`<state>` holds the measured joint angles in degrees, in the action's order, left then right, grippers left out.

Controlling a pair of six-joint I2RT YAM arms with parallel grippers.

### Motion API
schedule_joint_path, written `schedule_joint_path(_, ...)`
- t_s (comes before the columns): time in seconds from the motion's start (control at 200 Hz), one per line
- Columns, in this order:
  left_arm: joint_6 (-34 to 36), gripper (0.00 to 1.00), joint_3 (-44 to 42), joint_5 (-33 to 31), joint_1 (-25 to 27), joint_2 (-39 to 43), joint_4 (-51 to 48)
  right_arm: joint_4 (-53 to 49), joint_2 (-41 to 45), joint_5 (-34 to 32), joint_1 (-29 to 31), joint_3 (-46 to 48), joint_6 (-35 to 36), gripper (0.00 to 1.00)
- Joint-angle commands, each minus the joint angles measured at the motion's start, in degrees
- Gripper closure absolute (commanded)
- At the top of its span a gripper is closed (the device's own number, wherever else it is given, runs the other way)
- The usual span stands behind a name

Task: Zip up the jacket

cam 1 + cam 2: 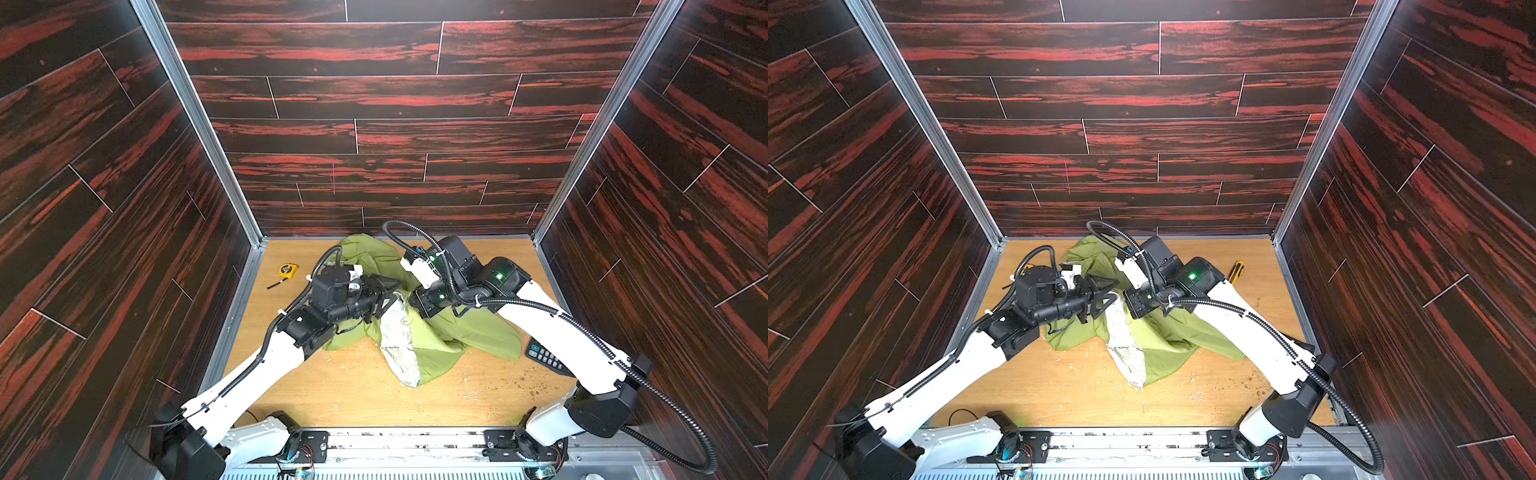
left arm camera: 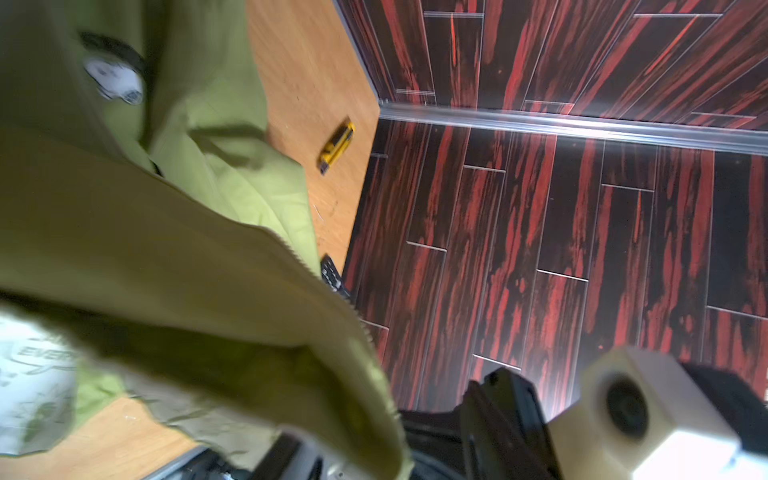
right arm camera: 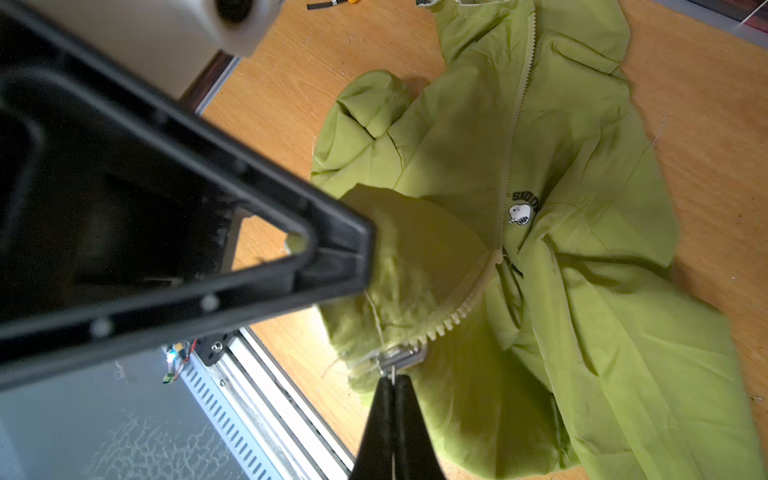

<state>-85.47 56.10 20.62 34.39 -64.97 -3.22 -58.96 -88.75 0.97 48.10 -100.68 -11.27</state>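
The lime-green jacket [image 1: 440,345] lies crumpled in the middle of the wooden table [image 1: 332,395], its whitish lining [image 1: 399,340] turned out in a fold; both top views show it [image 1: 1163,345]. In the right wrist view my right gripper [image 3: 392,380] is shut on the metal zipper pull below the slider [image 3: 401,359], where a row of teeth [image 3: 453,316] ends. The chest logo [image 3: 521,214] sits beside the zipper line. My left gripper [image 1: 388,295] stands open right next to it, the jacket's zipper edge [image 2: 365,340] hanging between its fingers [image 2: 498,407].
A yellow tape measure [image 1: 288,271] lies at the back left. A yellow utility knife [image 1: 1236,272] lies at the back right and a black remote [image 1: 544,357] by the right arm. Crumbs dot the table front. Dark wood walls close three sides.
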Motion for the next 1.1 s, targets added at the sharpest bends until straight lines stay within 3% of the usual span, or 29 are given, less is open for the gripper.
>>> schedule_joint_path(0.0, 4.1, 0.47, -3.4, -4.7, 0.1, 3.7, -1.8, 1.0, 0.4, 2.4, -0.3, 0.3, -1.6, 1.0)
schedule_joint_path(0.17, 10.5, 0.47, -5.8, -8.7, 1.3, 7.8, -1.1, 0.8, -0.6, 5.0, -0.7, -0.3, -2.5, 1.0)
schedule_joint_path(0.411, 22.2, 0.54, -5.4, -12.6, 7.8, 7.3, -1.1, -0.3, -1.6, 7.3, -1.8, -1.7, -3.6, 1.0)
schedule_joint_path(0.681, 27.2, 0.55, -7.2, -14.7, 10.1, 8.4, 2.5, -0.6, -1.4, 9.7, -3.8, -1.4, -4.8, 1.0)
schedule_joint_path(1.097, 29.9, 0.58, -2.7, -12.0, 11.7, 1.4, 2.2, -0.2, -1.6, 11.9, -5.1, -1.4, -5.3, 1.0)
